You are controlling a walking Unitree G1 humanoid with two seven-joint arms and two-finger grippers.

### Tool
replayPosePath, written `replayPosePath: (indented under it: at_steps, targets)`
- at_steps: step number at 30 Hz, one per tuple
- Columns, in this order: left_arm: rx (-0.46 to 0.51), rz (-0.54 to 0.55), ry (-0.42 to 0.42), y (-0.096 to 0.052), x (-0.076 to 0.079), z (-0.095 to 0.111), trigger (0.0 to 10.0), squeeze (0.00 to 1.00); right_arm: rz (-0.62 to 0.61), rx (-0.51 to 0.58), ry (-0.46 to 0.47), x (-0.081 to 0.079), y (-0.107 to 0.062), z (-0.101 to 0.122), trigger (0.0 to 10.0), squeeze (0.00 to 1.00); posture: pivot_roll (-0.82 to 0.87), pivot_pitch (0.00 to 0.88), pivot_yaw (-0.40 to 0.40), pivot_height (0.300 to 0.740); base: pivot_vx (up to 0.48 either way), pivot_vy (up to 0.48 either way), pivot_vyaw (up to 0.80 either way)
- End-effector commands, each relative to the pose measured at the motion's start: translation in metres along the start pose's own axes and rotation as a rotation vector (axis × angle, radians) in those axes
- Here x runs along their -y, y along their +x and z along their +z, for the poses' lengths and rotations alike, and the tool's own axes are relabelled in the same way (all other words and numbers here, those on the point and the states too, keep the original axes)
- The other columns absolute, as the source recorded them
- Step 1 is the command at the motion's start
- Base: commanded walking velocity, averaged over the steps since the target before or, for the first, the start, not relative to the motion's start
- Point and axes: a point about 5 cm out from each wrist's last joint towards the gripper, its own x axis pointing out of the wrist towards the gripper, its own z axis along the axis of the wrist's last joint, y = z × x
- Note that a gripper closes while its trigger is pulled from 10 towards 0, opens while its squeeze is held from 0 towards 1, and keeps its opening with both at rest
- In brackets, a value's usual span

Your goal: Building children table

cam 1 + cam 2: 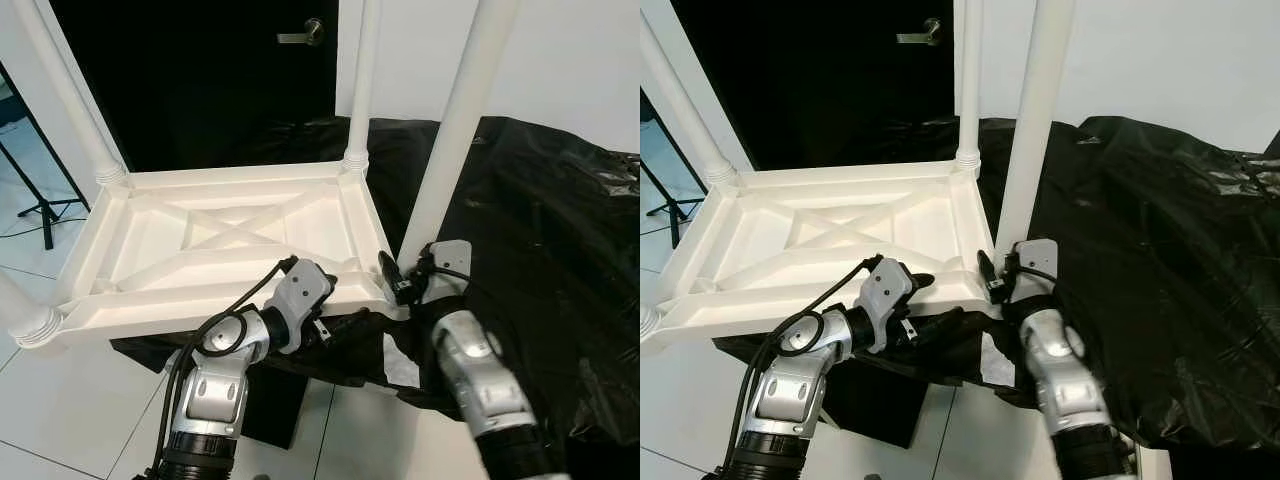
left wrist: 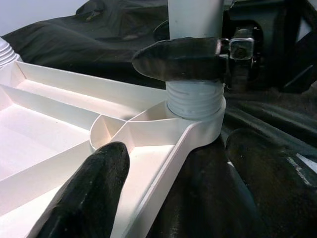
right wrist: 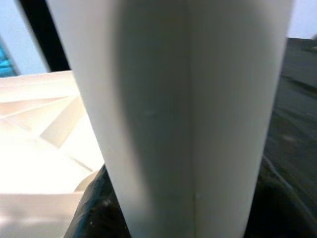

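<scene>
white plastic table leg (image 1: 455, 130) seemingly gripped by right claw (image 1: 400, 280).

Three table legs (image 1: 455, 120) run off the frame's top edge; the near-left leg (image 1: 25, 318) is cropped at far left.

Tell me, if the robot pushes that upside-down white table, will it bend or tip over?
The white table probably stays stiff: crossed ribs brace its underside. It looks like hollow plastic, so likely light and easy to slide on the black sheet. With its legs pointing up, like the near leg the right hand grips, it seems unlikely to tip.
</scene>
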Motion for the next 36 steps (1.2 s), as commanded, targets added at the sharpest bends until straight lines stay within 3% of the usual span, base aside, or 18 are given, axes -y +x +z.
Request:
replayPosePath:
  at_steps: [1, 5, 10, 11, 12, 19, 24, 25, 29, 31, 32, 36]
  targets:
    - [-0.016, 0.235, -0.007, -0.003, -0.011, -0.003, 10.0, 0.00, -0.043, -0.107, 0.020, -0.002, -0.006, -0.020, 10.0, 0.00, 0.03, 0.000, -0.010, 0.740, 0.000, 0.000, 0.00]
    - [-0.015, 0.241, -0.008, -0.003, -0.012, -0.002, 10.0, 0.00, -0.041, -0.108, 0.031, -0.006, -0.006, -0.018, 10.0, 0.00, 0.02, 0.000, -0.007, 0.740, 0.000, 0.000, 0.00]
    - [-0.007, 0.251, -0.012, -0.003, -0.014, 0.000, 10.0, 0.00, -0.068, -0.085, 0.023, 0.000, -0.004, -0.013, 10.0, 0.00, 0.02, 0.000, -0.003, 0.740, 0.000, 0.000, 0.00]
    - [-0.007, 0.251, -0.011, -0.002, -0.014, 0.000, 10.0, 0.00, -0.061, -0.074, 0.027, -0.001, -0.004, -0.011, 10.0, 0.54, 0.02, 0.000, -0.004, 0.740, 0.000, 0.000, 0.00]
    - [-0.006, 0.249, -0.011, -0.002, -0.014, 0.000, 10.0, 0.00, -0.055, -0.058, 0.027, -0.001, -0.005, -0.009, 10.0, 1.00, 0.02, 0.000, -0.003, 0.740, 0.000, 0.000, 0.00]
    - [-0.005, 0.246, -0.007, -0.002, -0.014, 0.001, 10.0, 0.00, -0.008, -0.020, 0.013, 0.004, -0.008, -0.003, 10.0, 1.00, 0.03, 0.000, -0.004, 0.740, 0.000, 0.000, 0.00]
    - [-0.007, 0.225, 0.001, -0.003, -0.011, 0.000, 10.0, 0.00, 0.163, 0.004, -0.023, 0.019, -0.014, 0.001, 10.0, 1.00, 0.03, 0.000, -0.010, 0.740, 0.000, 0.000, 0.00]
    - [-0.007, 0.217, 0.002, -0.004, -0.011, 0.000, 10.0, 0.00, 0.208, 0.013, -0.036, 0.024, -0.015, 0.003, 10.0, 0.00, 0.02, 0.000, -0.009, 0.740, 0.000, 0.000, 0.00]
    - [-0.014, 0.205, 0.009, -0.006, -0.010, -0.002, 10.0, 0.00, 0.327, 0.009, -0.080, 0.034, -0.012, 0.005, 10.0, 0.00, 0.02, 0.000, -0.014, 0.740, 0.000, 0.000, 0.00]
    - [-0.014, 0.205, 0.009, -0.006, -0.010, -0.002, 10.0, 0.00, 0.327, 0.009, -0.080, 0.034, -0.012, 0.005, 10.0, 0.00, 0.02, 0.000, -0.014, 0.740, 0.000, 0.000, 0.00]
    - [-0.017, 0.195, 0.014, -0.006, -0.009, -0.003, 10.0, 0.00, 0.405, 0.007, -0.120, 0.036, -0.007, 0.006, 10.0, 0.00, 0.03, 0.000, -0.014, 0.740, 0.000, 0.000, 0.00]
    - [-0.017, 0.172, 0.019, -0.007, -0.008, -0.003, 10.0, 0.00, 0.515, 0.003, -0.153, 0.037, 0.001, 0.008, 10.0, 0.00, 0.03, 0.000, -0.014, 0.740, 0.000, 0.000, 0.00]
